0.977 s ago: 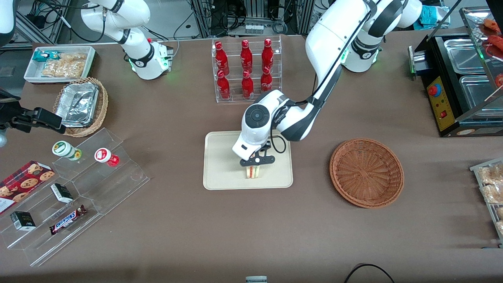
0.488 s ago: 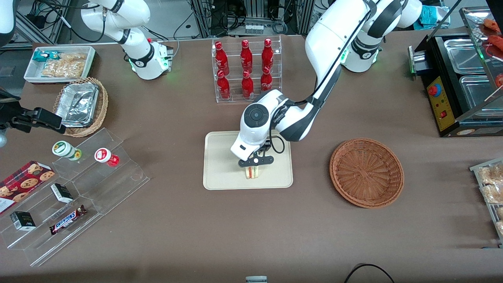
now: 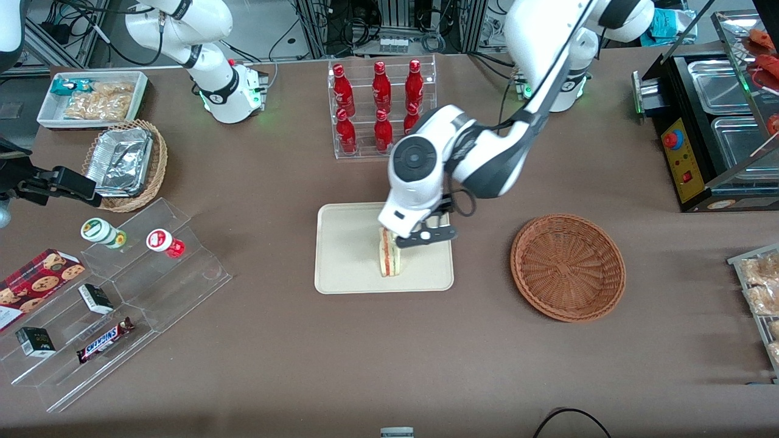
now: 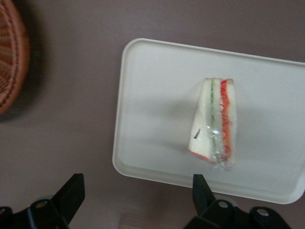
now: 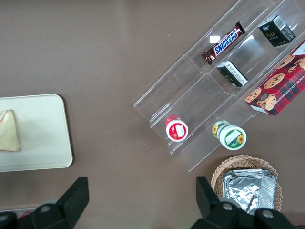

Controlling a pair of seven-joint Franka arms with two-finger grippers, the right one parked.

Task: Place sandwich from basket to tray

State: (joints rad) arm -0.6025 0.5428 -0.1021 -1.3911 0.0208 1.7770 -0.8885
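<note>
**A:** What did the front view show?

**B:** The sandwich [image 3: 389, 258] stood on its edge on the tray [image 3: 341, 267], striped filling facing the camera, near the middle of the tray. The claw [image 3: 424, 236] hung well above it, shifted a little toward the basket [image 3: 567, 266], and nothing was between its fingers. The basket sat on the brown surface [image 3: 389, 359] toward the working arm's end, apart from the tray.

**A:** Anything else on that surface?

**B:** A clear rack of red bottles [image 3: 380, 106] stood farther from the camera than the tray, and a clear stepped stand [image 3: 122, 298] with small snacks lay toward the parked arm's end.

**A:** And the working arm's wrist camera?

**B:** It looked straight down. The sandwich [image 4: 214, 123] lay wrapped in clear film on the tray [image 4: 152, 114], touching nothing else. The two black fingertips [image 4: 70, 193] of the claw were spread wide and released, clear of the sandwich. An edge of the basket [image 4: 10, 57] showed beside the tray, not touching it.

**A:** The parked arm's wrist camera?

**B:** One end of the tray [image 5: 43, 138] with a corner of the sandwich [image 5: 9, 131] on it, and the stepped stand [image 5: 214, 95] beside it.
</note>
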